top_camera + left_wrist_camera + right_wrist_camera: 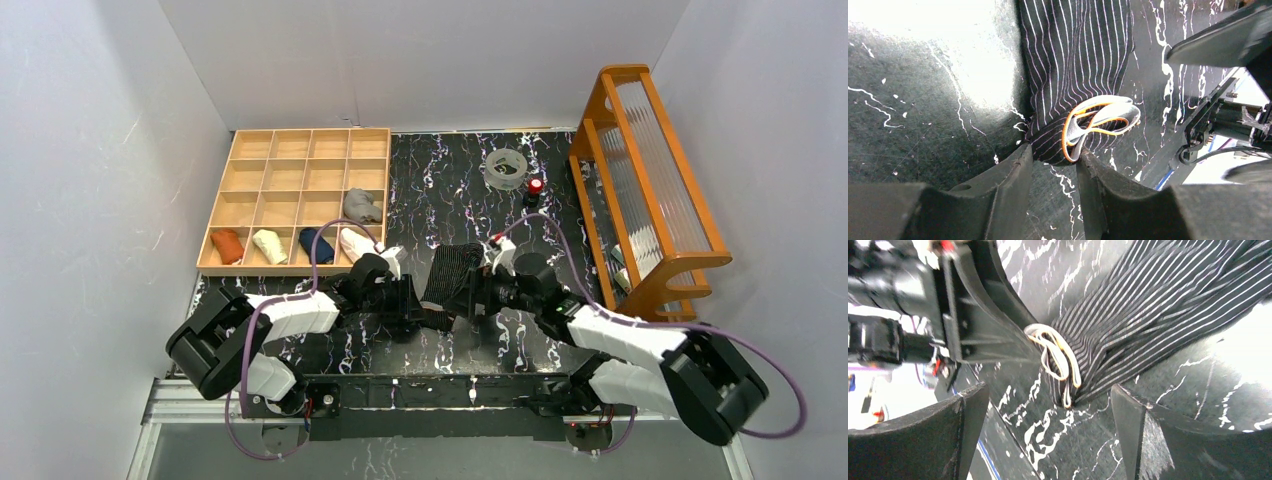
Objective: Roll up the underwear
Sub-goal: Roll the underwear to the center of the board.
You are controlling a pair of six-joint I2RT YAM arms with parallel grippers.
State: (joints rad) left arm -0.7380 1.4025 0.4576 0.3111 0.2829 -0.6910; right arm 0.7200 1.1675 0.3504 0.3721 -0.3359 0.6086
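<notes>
1. While pinched at its bunched near end, stretched away across the dark marbled surface (450,170): black striped underwear (1078,55), mid-surface, right between the two arms.
2. Grey waistband (1108,112) with orange edging, crumpled into loops just at the pinch.
3. Left jaws clamped on that bunched end, one fingertip (1015,167) on either side of the cloth.
4. Right jaws spread wide, straddling the same end from the opposite side; cloth lying in the gap, contact impossible to tell.
5. Further out, rear left: wooden divider tray (300,135), with grey-beige underwear (361,206) bundled in the right-hand compartment of the third row.
6. Along the tray's nearest row: rust bundle (227,245), cream bundle (268,245), navy bundle (316,243), pale bundle (355,243), one per compartment.
7. Rear right: clear tape ring (506,168), small red-topped object (535,187) just beside it, orange wooden rack (645,190) along the right edge.
</notes>
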